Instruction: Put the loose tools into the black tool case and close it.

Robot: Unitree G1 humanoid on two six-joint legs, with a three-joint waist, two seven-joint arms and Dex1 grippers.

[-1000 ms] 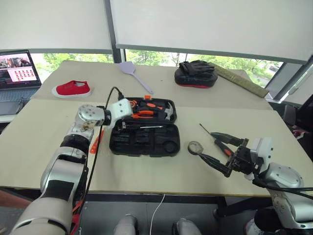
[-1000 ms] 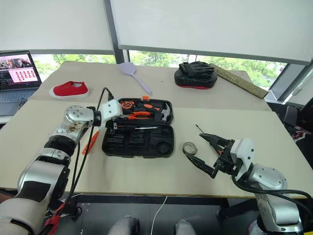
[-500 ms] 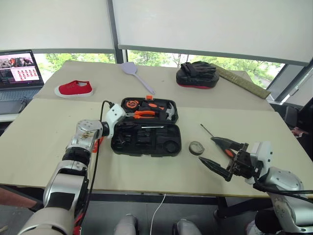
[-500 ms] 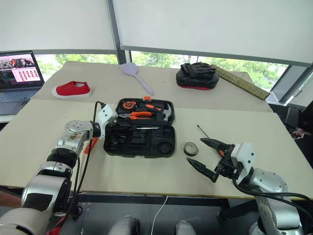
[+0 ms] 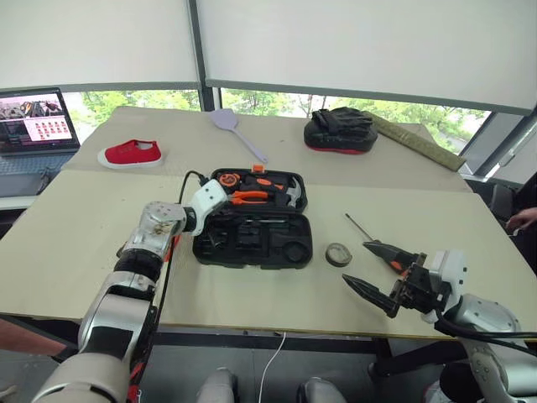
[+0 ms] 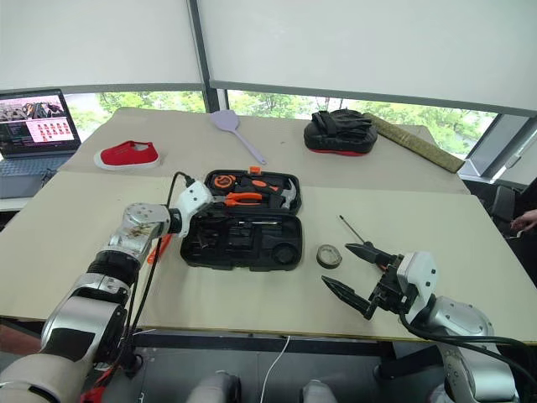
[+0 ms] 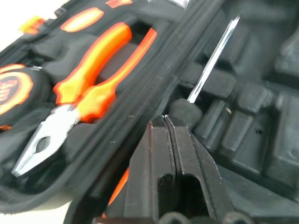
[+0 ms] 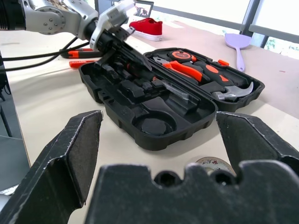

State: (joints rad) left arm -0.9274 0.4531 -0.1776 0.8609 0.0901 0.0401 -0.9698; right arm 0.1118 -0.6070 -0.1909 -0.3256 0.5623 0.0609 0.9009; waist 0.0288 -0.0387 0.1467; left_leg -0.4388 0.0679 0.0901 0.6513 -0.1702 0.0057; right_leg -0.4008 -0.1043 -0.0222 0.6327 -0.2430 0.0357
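The black tool case [image 5: 252, 260] lies open at mid-table. Its far half holds orange pliers [image 7: 100, 79], a tape measure and a hammer. A screwdriver [image 7: 212, 60] rests in the moulded near half. My left gripper [image 5: 221, 220] is shut, tips at the shaft end of that screwdriver's black handle, nothing between the fingers. Two orange tools [image 8: 79, 58] lie on the table left of the case, behind my left arm. The small tape roll [image 5: 338, 253] sits right of the case. A second screwdriver [image 5: 357, 227] lies beyond it, its handle under my open right gripper [image 5: 359, 264].
On the far table lie a red shoe [image 5: 130, 154], a lilac spatula [image 5: 239, 130], a black-and-red mitt [image 5: 338, 130] and a long olive pad [image 5: 415, 138]. A laptop [image 5: 29, 117] stands at far left. A person's hand [image 5: 524, 218] shows at the right edge.
My left gripper has shut and sunk from above the case's left edge into its near half. The right gripper stays open but has drawn back from the tape roll.
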